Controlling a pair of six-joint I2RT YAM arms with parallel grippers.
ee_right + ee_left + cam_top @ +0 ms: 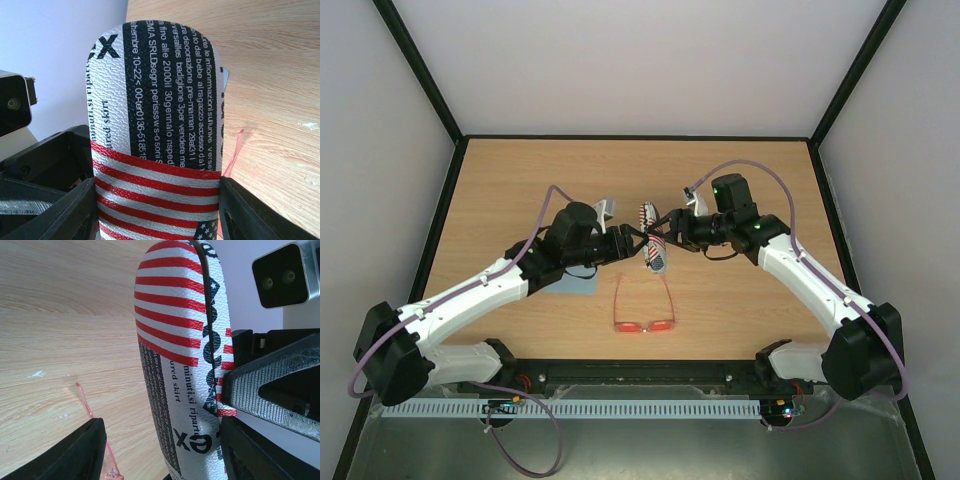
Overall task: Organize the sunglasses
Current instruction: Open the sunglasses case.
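Now gripping the flag-patterned case point(653, 247) with the right end effector point(670, 238), jaws snug on both flanks. Straddling the same case with the left end effector point(632, 240), jaws half-wide, gap showing on one side. Finding the sunglasses point(645, 325) flat on the table point(520, 190), close by on the near side of both end effectors, front bar running left-right, open temples pointing far toward the case. Judging neither arm clearly nearer.

A light wooden worktop point(520, 180) fills the middle of the overhead frame, with pale walls point(620, 60) around it. At its centre an oblong case point(653, 248), printed with red-and-white stripes, stars and black-and-white text, is turned on edge. Left of centre lies a light-blue cloth point(576, 288), partly covered.
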